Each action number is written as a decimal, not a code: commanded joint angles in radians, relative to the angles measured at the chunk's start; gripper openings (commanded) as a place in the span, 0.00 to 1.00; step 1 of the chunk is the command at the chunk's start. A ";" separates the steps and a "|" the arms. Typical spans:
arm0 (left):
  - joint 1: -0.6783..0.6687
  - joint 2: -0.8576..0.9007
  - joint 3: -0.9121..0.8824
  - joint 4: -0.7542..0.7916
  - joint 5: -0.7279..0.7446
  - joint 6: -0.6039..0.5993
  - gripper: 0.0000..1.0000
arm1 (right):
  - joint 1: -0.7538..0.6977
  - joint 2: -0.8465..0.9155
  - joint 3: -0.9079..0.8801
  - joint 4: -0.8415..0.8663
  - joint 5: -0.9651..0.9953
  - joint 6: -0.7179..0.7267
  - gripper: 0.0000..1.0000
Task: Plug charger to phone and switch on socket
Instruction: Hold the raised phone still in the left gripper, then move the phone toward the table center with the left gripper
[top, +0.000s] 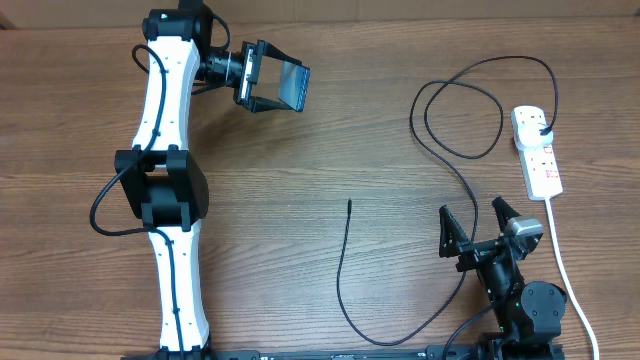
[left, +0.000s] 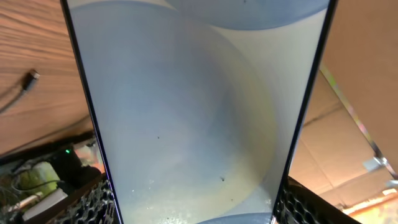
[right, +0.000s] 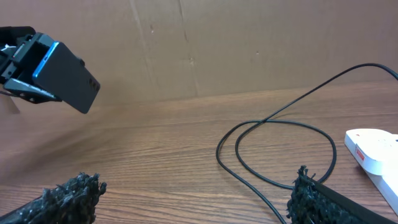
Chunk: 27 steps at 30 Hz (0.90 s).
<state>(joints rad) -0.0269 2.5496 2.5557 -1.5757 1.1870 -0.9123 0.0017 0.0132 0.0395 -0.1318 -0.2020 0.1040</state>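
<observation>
Much open table (top: 350, 130); left end effector (top: 262, 80) pinches phone (top: 291, 86) edges aloft; right end effector (top: 470, 210) spread beside charger (top: 340, 270).

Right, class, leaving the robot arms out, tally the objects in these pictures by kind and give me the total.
Phone: 1
Charger cable: 1
Power strip: 1
Total: 3

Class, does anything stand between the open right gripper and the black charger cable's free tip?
Nothing visible: only bare wooden table separates the right gripper from the connector tip of the thin black charger cable.
</observation>
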 joint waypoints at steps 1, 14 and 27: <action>-0.009 -0.006 0.032 -0.003 -0.076 0.024 0.04 | 0.003 -0.005 -0.005 0.003 0.011 -0.003 1.00; -0.068 -0.006 0.032 -0.025 -0.267 0.084 0.04 | 0.003 -0.005 -0.005 0.003 0.011 -0.003 1.00; -0.158 -0.006 0.032 -0.051 -0.323 0.158 0.04 | 0.003 -0.005 -0.005 0.003 0.010 -0.003 1.00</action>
<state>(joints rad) -0.1600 2.5496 2.5557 -1.6100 0.8509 -0.8032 0.0017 0.0132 0.0395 -0.1322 -0.2024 0.1036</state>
